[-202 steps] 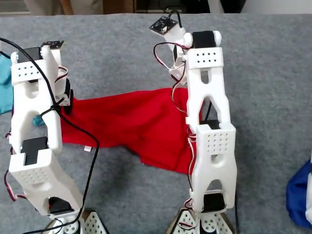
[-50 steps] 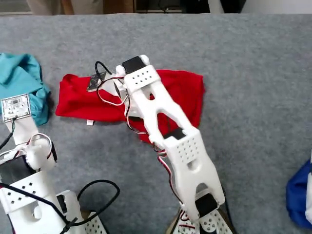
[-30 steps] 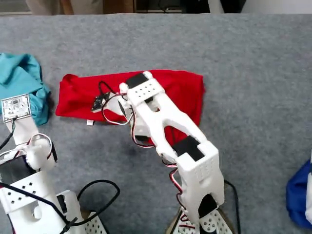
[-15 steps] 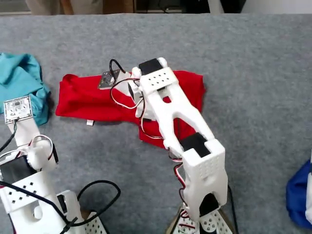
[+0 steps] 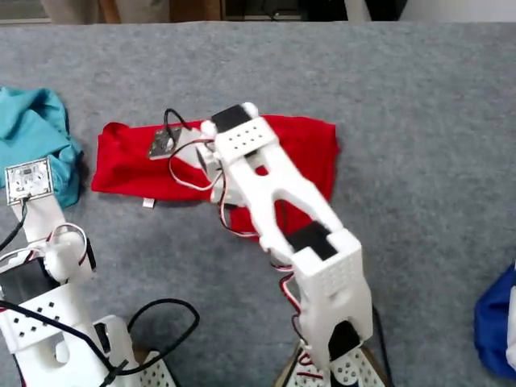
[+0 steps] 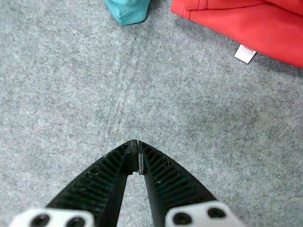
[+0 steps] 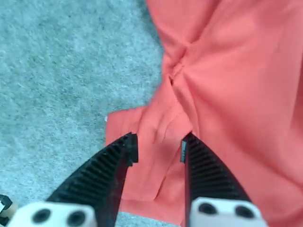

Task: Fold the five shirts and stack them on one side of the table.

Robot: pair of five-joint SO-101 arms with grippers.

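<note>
Spread across mid-table, the red shirt (image 5: 129,165) is seen directly beneath the right gripper (image 7: 158,144), whose fingers are parted. The left gripper (image 6: 137,151) is closed above the grey table cover (image 6: 57,94), near a teal shirt (image 5: 32,129). A blue garment (image 5: 493,322) is seen well apart.

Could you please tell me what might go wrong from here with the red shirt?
1. The right hand is open over a creased flap of the red shirt. Closing there may pinch several layers and pull the fold apart.
2. The left hand is shut over bare table, off the shirt, so nothing pins the cloth. A one-handed pull might drag the whole shirt, perhaps toward the teal shirt.
</note>
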